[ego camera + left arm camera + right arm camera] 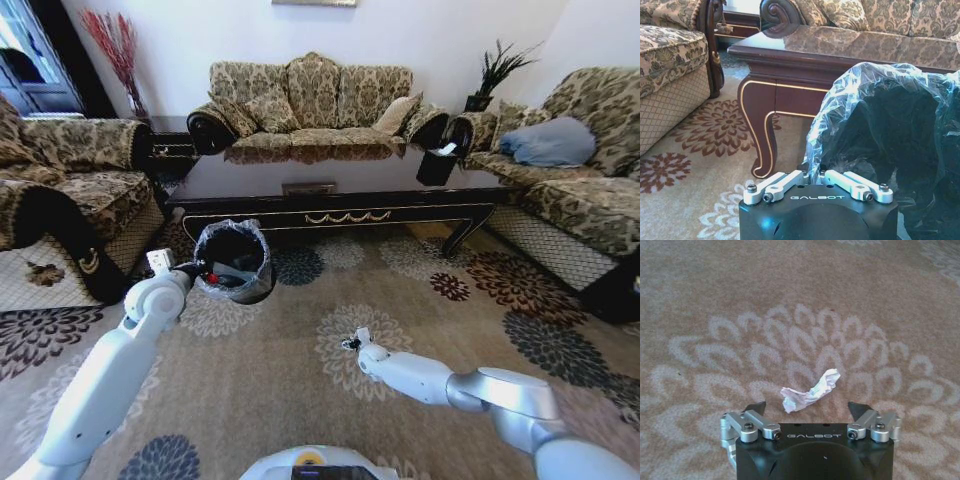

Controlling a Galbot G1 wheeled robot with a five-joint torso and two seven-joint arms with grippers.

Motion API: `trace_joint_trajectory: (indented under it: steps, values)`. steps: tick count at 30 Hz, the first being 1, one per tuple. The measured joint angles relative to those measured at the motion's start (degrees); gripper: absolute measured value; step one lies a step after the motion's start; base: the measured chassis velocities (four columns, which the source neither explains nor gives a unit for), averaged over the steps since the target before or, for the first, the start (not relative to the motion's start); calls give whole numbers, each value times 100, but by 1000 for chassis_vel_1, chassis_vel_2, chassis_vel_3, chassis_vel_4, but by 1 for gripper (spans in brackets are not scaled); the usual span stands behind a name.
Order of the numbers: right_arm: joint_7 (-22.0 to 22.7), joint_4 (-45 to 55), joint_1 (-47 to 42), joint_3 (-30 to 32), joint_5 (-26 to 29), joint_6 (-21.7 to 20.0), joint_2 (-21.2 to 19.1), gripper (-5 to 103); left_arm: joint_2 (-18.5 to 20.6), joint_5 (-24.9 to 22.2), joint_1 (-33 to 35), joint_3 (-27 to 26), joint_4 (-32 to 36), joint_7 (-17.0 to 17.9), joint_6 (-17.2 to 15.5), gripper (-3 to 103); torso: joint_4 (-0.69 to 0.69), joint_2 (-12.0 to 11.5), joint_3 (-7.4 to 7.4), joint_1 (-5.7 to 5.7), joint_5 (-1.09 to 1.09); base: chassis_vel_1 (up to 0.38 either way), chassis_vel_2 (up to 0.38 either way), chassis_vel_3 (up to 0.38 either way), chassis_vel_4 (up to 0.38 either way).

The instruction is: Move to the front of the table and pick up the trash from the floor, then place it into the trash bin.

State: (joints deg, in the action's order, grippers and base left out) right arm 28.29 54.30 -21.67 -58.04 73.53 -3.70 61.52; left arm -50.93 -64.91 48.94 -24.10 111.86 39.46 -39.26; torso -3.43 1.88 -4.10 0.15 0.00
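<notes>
Crumpled white paper [811,390] lies on the floor [800,300], between the spread fingers of the right end effector [810,412]. Left end effector [810,172], fingers pressed together, sits at the trash bin [890,150] rim, beside the desk [790,75].

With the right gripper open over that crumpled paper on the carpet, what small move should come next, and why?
Probably lower the right gripper straight down and close: its fingers are spread with the crumpled paper lying between them on the floor. The left gripper is already at the trash bin.
</notes>
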Motion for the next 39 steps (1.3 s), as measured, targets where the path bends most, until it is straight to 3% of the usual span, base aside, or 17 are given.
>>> trace_joint_trajectory:
  steps: [1,4,6,9,15,18,21,24,32,39]
  values:
    - [-11,-4,-4,13,-20,7,-13,88,-7,6,0,8,-4,0,0,1,0,0,0,0,0,0,0,0,0]
    - [-36,-23,-8,66,-83,42,-40,71,-43,29,-21,39,-36,-3,2,1,-1,0,0,0,0,0,0,0,0]
    - [-44,-24,-6,72,-97,51,-48,71,-54,34,-35,50,-45,-3,4,1,-1,0,0,0,0,0,0,0,0]
    - [-72,-37,13,73,-135,69,-63,55,-73,40,-52,78,-51,-6,7,1,-1,0,0,0,0,0,0,0,0]
    - [-140,-95,-6,61,-216,89,-27,38,-35,40,-64,83,-55,-14,7,1,0,0,0,0,0,0,0,0,0]
    - [-205,-148,-37,56,-292,103,5,22,-5,40,-78,81,-79,-17,8,1,1,0,0,0,0,0,0,0,0]
    - [-262,-181,-69,53,-363,134,10,17,-8,39,-78,82,-83,-19,8,1,0,0,0,0,0,0,0,0,0]
    - [-292,-178,-116,53,-422,165,-20,3,-25,47,-81,96,-106,-21,8,1,0,0,0,0,0,0,0,0,0]
    - [-429,-121,-124,25,-627,317,-207,0,-73,84,-134,140,-182,-48,11,1,-2,0,0,0,1,0,0,0,0]
    - [-709,197,150,335,-1071,810,-428,0,-68,96,-175,181,-237,-93,21,1,0,0,0,0,1,0,0,0,0]
